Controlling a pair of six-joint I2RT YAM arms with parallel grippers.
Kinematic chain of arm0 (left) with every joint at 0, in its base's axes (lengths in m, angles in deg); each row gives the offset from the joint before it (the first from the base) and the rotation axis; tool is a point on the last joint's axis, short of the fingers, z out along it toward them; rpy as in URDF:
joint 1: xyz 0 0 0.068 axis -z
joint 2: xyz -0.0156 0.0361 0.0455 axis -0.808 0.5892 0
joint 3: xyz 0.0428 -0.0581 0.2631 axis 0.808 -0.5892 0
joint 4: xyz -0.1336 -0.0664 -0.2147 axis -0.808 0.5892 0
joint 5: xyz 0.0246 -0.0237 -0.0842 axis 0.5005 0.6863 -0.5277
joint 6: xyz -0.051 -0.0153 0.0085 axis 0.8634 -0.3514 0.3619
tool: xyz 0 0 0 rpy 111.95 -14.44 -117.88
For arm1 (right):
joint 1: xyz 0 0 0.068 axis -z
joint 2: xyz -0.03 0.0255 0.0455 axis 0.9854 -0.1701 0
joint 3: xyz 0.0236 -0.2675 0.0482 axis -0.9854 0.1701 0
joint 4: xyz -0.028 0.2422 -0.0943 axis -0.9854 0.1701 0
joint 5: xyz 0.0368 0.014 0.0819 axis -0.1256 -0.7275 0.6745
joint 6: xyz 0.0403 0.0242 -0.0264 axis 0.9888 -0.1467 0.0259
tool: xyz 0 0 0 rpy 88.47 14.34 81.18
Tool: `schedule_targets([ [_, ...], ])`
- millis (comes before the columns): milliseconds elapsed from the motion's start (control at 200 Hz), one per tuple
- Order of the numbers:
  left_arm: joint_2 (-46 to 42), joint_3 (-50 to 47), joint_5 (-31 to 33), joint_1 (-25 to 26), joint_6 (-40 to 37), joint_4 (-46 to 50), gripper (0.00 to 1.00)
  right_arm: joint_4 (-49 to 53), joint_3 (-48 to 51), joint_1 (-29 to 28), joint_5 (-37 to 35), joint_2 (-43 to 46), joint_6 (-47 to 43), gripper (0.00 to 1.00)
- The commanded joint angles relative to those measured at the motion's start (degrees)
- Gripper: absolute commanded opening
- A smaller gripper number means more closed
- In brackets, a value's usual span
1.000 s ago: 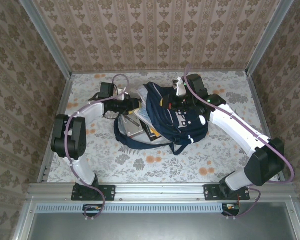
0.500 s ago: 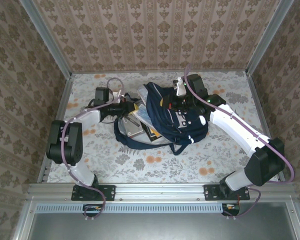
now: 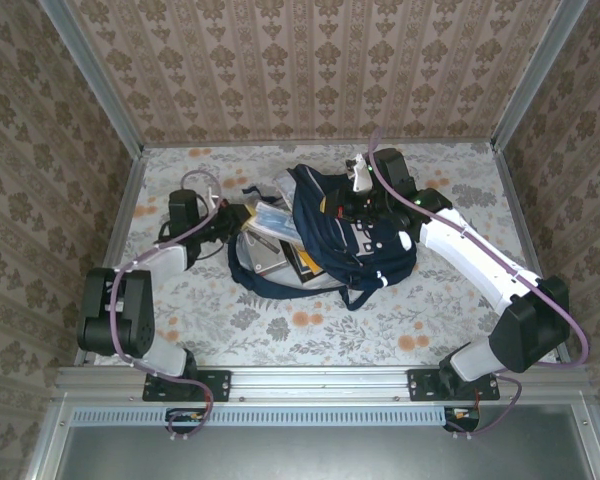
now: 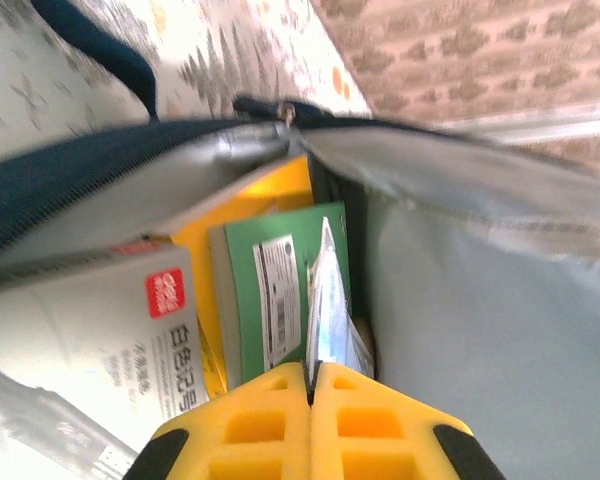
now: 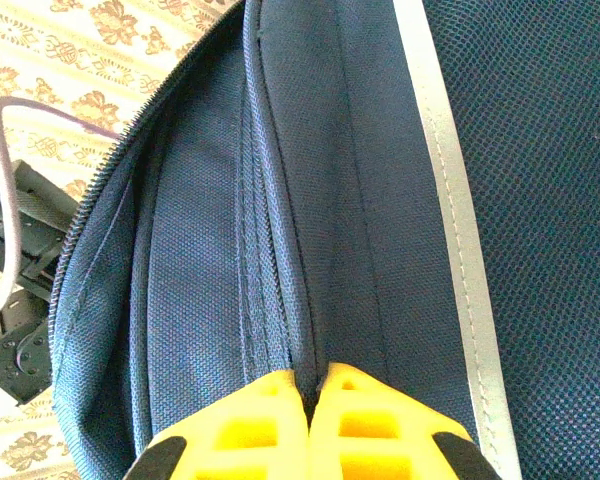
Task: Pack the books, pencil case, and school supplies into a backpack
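The navy backpack (image 3: 370,245) lies on the table with its mouth facing left. My right gripper (image 3: 335,208) (image 5: 315,385) is shut on a fold of the backpack's top flap (image 5: 380,200) and holds it up. At the mouth, my left gripper (image 3: 235,216) (image 4: 311,372) is shut on the edge of a thin clear-plastic packet (image 4: 325,300) (image 3: 265,218). Inside the mouth stand a green book (image 4: 242,300), an orange-yellow book (image 4: 270,190) and a white packet with red print (image 4: 110,330). The pencil case is out of view.
The backpack's grey lining (image 4: 480,300) spreads right of the books. A navy strap (image 3: 355,297) trails toward the near side. Patterned walls and metal rails (image 3: 115,225) close the table on the left, back and right.
My left gripper has shut on the clear packet and drawn back to the left, away from the backpack's mouth. The right gripper has kept still on the flap.
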Motion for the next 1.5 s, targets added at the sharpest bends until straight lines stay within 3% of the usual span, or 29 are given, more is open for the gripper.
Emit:
schedule_targets([
  [0,-4.1,-0.9,3.6,-2.5,0.9,-1.0,0.0,-1.0,0.4,0.4,-1.3,3.3,0.8,0.0],
  [85,-6.7,-2.3,7.1,-2.4,1.6,0.2,0.0,-1.3,0.5,0.4,-1.3,3.3,1.0,0.0],
  [160,-9.4,-4.8,15.4,-0.7,3.7,0.0,0.0,-1.9,0.9,0.3,-1.2,3.1,1.3,0.0],
  [265,-11.5,-6.5,25.4,4.5,3.9,0.7,0.0,-2.3,0.7,0.1,-1.0,2.6,1.6,0.0],
  [475,-10.3,-6.3,38.9,13.8,4.1,2.1,0.0,-2.4,0.2,-0.3,-0.8,2.1,1.6,0.0],
  [795,-4.8,-3.3,53.5,28.4,8.0,2.1,0.07,-2.2,0.1,-0.7,-0.7,1.7,1.7,0.0],
  [855,-3.4,-1.8,54.8,31.0,7.8,3.1,0.09,-2.1,-0.1,-0.8,-0.8,1.7,1.6,0.0],
  [930,-2.0,0.2,55.7,33.6,7.5,4.7,0.2,-1.8,-0.4,-0.9,-0.9,1.7,1.5,0.0],
  [1025,-0.4,1.1,55.4,36.0,7.3,4.5,0.23,-1.6,-0.5,-0.9,-0.9,1.7,1.3,0.0],
  [1185,-0.3,1.1,53.5,37.5,7.1,3.5,0.64,-1.5,-0.3,-0.9,-1.0,1.5,1.1,0.0],
  [1350,-5.0,0.0,54.2,37.1,5.2,7.8,0.71,-1.4,-0.2,-0.9,-1.3,1.8,0.9,0.0],
  [1440,-8.1,-1.2,54.9,36.2,4.0,9.3,0.6,-1.4,-0.1,-0.9,-1.3,1.8,0.9,0.0],
  [1495,-8.9,-1.9,53.3,34.9,2.9,8.4,0.58,-1.7,0.1,-0.9,-1.3,1.9,1.1,0.0],
])
